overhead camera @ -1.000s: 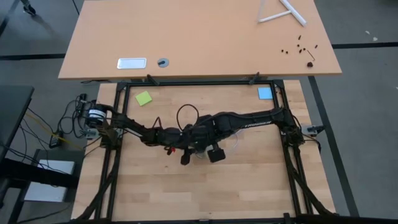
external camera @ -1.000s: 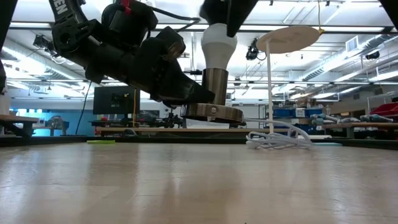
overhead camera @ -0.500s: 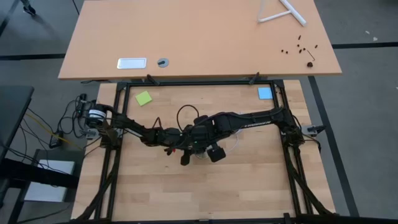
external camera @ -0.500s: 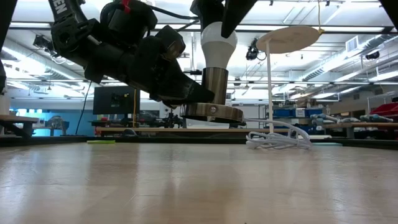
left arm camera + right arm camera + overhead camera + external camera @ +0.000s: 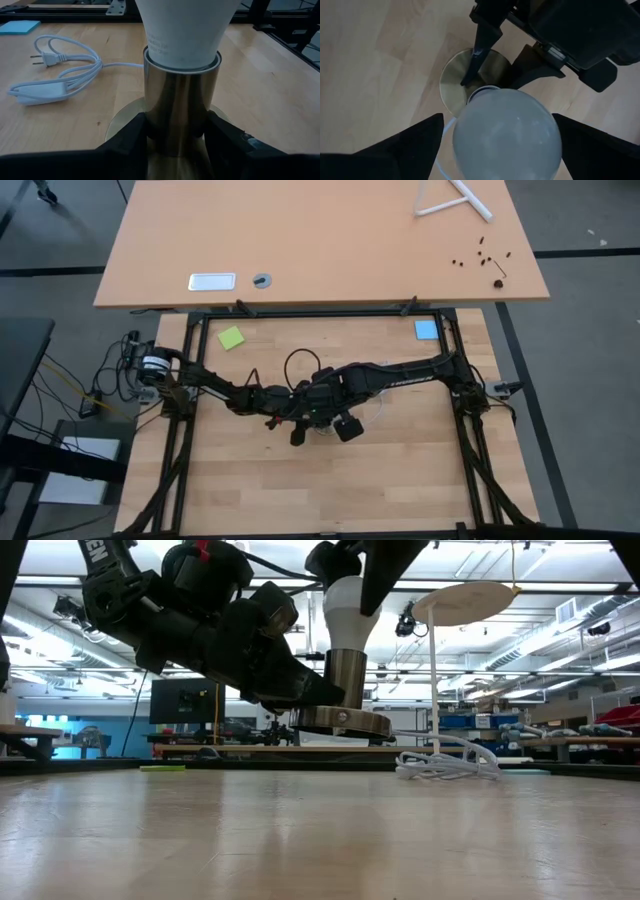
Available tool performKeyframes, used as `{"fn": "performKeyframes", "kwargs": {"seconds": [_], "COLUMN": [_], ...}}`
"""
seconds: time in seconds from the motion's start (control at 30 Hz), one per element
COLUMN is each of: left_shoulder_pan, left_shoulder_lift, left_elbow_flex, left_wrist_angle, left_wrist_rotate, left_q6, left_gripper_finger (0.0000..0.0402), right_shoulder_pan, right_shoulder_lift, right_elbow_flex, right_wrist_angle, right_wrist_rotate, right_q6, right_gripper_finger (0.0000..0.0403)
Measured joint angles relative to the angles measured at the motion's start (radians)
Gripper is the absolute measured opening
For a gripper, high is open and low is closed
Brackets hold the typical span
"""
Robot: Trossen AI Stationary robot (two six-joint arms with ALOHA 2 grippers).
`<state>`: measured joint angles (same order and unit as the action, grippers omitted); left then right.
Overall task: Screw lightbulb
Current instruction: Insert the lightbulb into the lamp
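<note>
The bulb (image 5: 349, 612) stands upright in the brass socket (image 5: 181, 107), which rises from a round brass base (image 5: 452, 82) near the middle of the wooden table (image 5: 400, 480). The left gripper (image 5: 176, 131) comes in low from the side and clamps the socket's barrel between its two fingers (image 5: 131, 136), just above the base. The right gripper (image 5: 497, 131) hangs straight above the bulb, its fingers (image 5: 402, 145) spread wide on either side of the white globe; from the wrist view a gap shows on the left side, so it does not grip the glass. A white cord (image 5: 55, 70) with its plug and switch lies coiled on the table beside the base. A green note (image 5: 231, 338) and a blue note (image 5: 426, 330) lie near the table's far edge.
</note>
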<state>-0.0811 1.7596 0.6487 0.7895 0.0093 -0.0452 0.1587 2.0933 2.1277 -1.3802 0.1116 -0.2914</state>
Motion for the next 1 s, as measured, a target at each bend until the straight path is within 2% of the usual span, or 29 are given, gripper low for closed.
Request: {"fn": "performKeyframes", "kwargs": {"seconds": [0.13,0.37,0.57,0.77,0.93,1.0], "left_shoulder_pan": [0.0,0.0,0.0,0.0,0.0,0.0], "left_shoulder_lift": [0.0,0.0,0.0,0.0,0.0,0.0], "left_elbow_flex": [0.0,0.0,0.0,0.0,0.0,0.0], "left_wrist_angle": [0.0,-0.002,-0.002,-0.001,-0.001,-0.001], "left_wrist_rotate": [0.0,0.0,0.0,0.0,0.0,0.0], "left_q6": [0.0,-0.002,-0.002,-0.002,-0.003,-0.008], "left_gripper_finger": [0.0159,0.0159,0.0159,0.0159,0.0159,0.0159], "right_shoulder_pan": [0.0,-0.004,-0.004,-0.009,-0.024,-0.03], "right_shoulder_lift": [0.0,0.0,0.0,0.0,0.0,0.0], "right_elbow_flex": [0.0,0.0,0.0,0.0,-0.001,-0.001], "right_wrist_angle": [0.002,-0.007,-0.008,-0.01,-0.023,-0.028], "right_wrist_rotate": [0.0,0.0,0.0,0.0,-0.018,-0.037], "right_q6": [0.011,0.027,0.117,0.36,0.706,0.796], "right_gripper_finger": [0.0345,0.0273,0.0276,0.0292,0.0283,0.0285]}}
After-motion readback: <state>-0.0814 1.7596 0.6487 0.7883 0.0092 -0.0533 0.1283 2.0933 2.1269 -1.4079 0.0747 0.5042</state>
